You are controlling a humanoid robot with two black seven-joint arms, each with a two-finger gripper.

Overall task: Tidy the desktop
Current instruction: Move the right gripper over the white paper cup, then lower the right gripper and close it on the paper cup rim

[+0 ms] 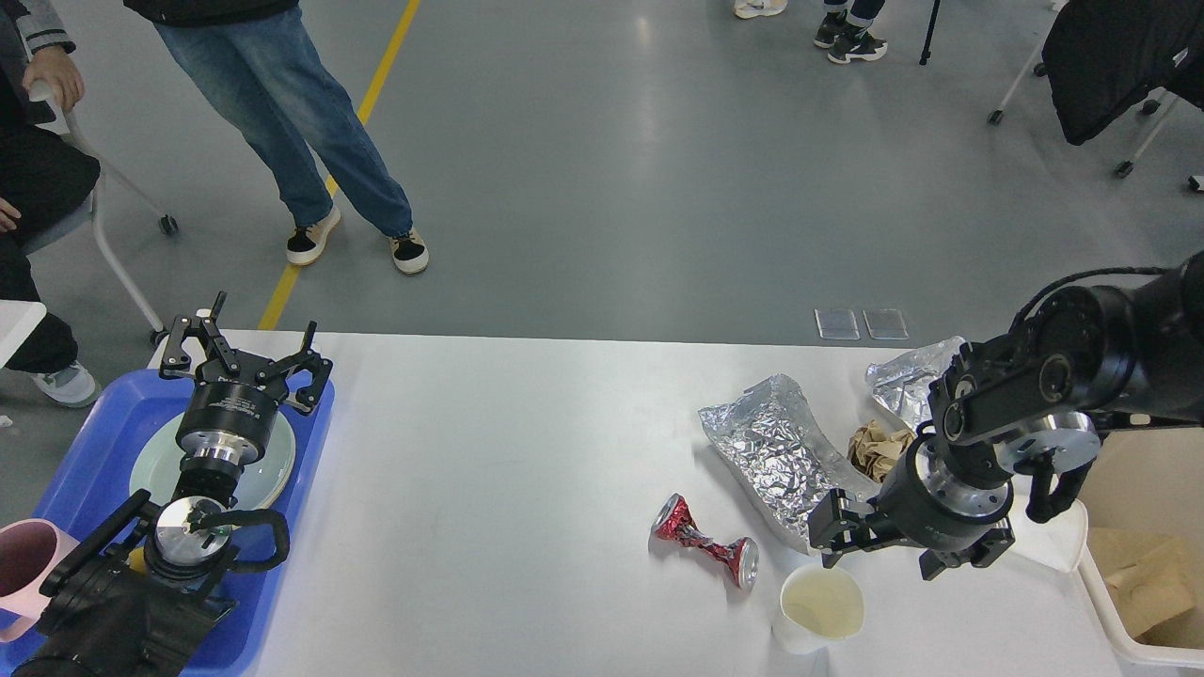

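Note:
The white desktop [527,451] carries litter on its right half: a crushed red can [705,543], a crumpled foil tray [776,451], a brown paper ball [873,449], a second foil piece [905,381], an upright paper cup [820,609] and a tipped paper cup [1052,538] partly hidden by my right arm. My right gripper [879,555] is open and empty, pointing down just above and behind the upright cup. My left gripper [243,362] is open and empty over the plate at the far left.
A blue tray [85,451] at the left edge holds a pale green plate [273,465] and a pink mug [23,564]. A cream bin [1119,630] with brown paper inside stands at the right edge. People stand and sit beyond the table's far left.

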